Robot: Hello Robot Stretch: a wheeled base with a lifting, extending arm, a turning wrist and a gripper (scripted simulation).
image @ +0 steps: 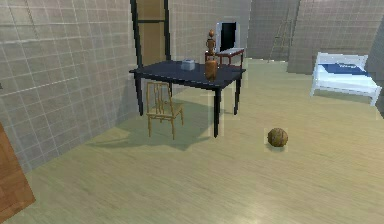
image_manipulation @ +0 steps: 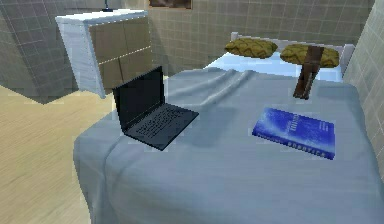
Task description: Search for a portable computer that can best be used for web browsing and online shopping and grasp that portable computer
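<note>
Out front, floor: bare wood floor [image: 150, 185] with lots of room, a brown ball [image: 278, 137] lying toward the right
Table: dark table [image: 185, 75] farther back, wooden chair [image: 163, 105] at its near-left edge
Arm side, laptop: laptop [image_manipulation: 150, 108] sits lid up on the grey bed [image_manipulation: 200, 175], near the bed's left edge, well apart from a blue book [image_manipulation: 294, 131]
Dresser: white dresser [image_manipulation: 110, 45] beside the bed's far-left corner, drawers closed, contents hidden
Gripper: can't tell its state

Home bdrm: bed [image_manipulation: 225, 112] w/ pillows [image_manipulation: 250, 46], dresser [image_manipulation: 105, 45]; table [image: 170, 74], chair [image: 163, 106].
</note>
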